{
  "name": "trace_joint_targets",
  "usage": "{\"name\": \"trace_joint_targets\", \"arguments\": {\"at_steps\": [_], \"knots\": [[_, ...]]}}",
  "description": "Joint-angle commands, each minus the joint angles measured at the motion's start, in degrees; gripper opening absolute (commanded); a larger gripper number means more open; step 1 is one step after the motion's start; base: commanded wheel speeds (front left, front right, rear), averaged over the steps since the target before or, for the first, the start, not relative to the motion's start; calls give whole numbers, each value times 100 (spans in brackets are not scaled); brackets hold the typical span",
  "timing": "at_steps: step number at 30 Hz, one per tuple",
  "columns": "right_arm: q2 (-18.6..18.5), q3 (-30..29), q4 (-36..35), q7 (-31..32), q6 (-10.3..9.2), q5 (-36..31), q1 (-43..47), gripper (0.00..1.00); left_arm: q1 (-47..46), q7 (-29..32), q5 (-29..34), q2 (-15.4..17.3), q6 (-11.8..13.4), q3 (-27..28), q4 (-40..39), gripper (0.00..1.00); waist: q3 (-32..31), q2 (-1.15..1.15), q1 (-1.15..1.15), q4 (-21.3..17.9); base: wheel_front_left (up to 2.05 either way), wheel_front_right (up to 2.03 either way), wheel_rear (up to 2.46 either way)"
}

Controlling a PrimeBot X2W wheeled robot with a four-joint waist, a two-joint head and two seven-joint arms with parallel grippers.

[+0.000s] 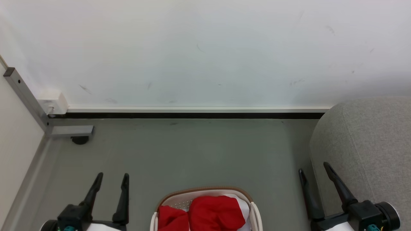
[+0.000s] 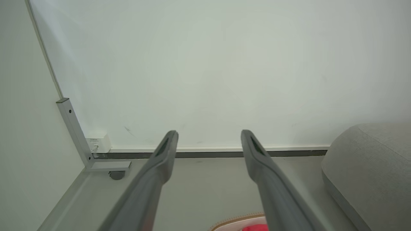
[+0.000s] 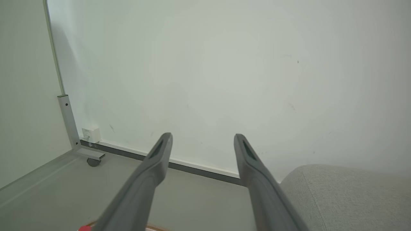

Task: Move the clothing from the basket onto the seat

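- Plainly, the left claw (image 1: 112,175) is spread wide with nothing between its fingers; it hangs over bare floor (image 1: 192,150) and touches nothing.
- The right claw (image 1: 314,167) is likewise spread and holds nothing, its fingers pointing towards the wall (image 1: 205,48).
- Between the two claws, and nearer the robot than their tips, stands the basket (image 1: 205,190). Its far rim shows in the head view, while the near part is cut off by the frame edge.
- The clothing (image 1: 215,213) lies inside the basket as red bundles with a white panel showing. At least two lumps can be made out, though how many garments they are I cannot tell.
- Just beside the right claw, on its outer side, rises the seat (image 1: 369,144). Only its rounded arm shows, and that part carries no garment.
- My judgement is that the task is at its outset, with nothing grasped or moved across.
- What is left is everything: reach down into the basket, grip a garment, lift it clear of the rim, carry it to the right onto the seat, and repeat until the basket is emptied.
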Motion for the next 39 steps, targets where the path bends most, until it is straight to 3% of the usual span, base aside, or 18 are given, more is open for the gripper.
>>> {"name": "trace_joint_targets", "arguments": {"at_steps": [1,29,39], "knots": [[-43,15,-27,-41,-12,-113,11,100,60,-39,112,-1,-24,18,-25,100,-3,0,0,-2,0,0,0],[-40,-24,-31,-45,-12,52,52,100,44,-47,217,-81,-141,126,-39,100,53,0,0,-31,0,0,0],[-36,-20,-46,-45,-12,219,5,100,-5,-47,169,-72,-166,183,-11,100,236,0,0,-271,0,0,0]]}}
